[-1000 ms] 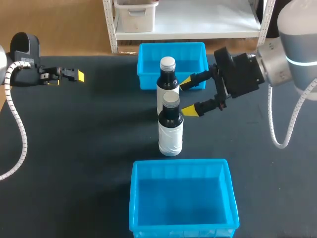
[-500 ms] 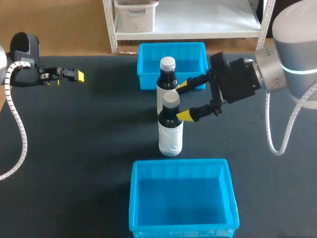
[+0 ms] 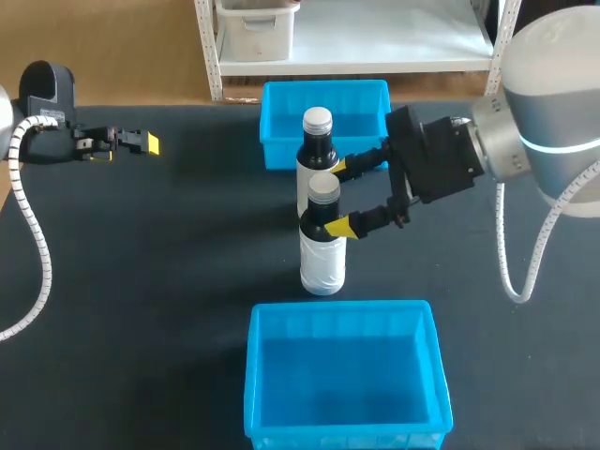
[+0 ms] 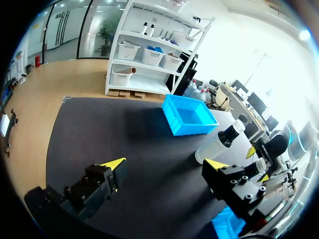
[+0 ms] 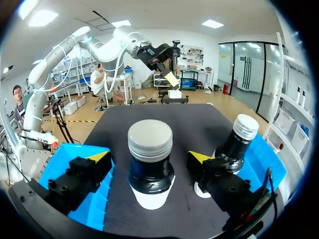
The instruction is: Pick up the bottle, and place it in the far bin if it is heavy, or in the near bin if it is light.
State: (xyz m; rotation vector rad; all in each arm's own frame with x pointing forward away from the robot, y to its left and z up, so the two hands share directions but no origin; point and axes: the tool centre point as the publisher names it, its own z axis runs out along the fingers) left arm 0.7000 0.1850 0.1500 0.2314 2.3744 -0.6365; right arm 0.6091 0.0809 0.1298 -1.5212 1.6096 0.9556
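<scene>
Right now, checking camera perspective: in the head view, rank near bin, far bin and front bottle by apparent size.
1. near bin, though closeness to the camera may inflate it
2. far bin
3. front bottle

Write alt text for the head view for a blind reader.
The right tool is open around the neck of the nearer bottle, a second bottle just behind. A far bin and near bin bracket them; the left tool is far left.

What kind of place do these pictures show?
Probably a robotics lab test bench: a black table carries a near bottle and a far bottle between a blue near bin and a blue far bin, and the left arm and right arm come in from its sides.
</scene>
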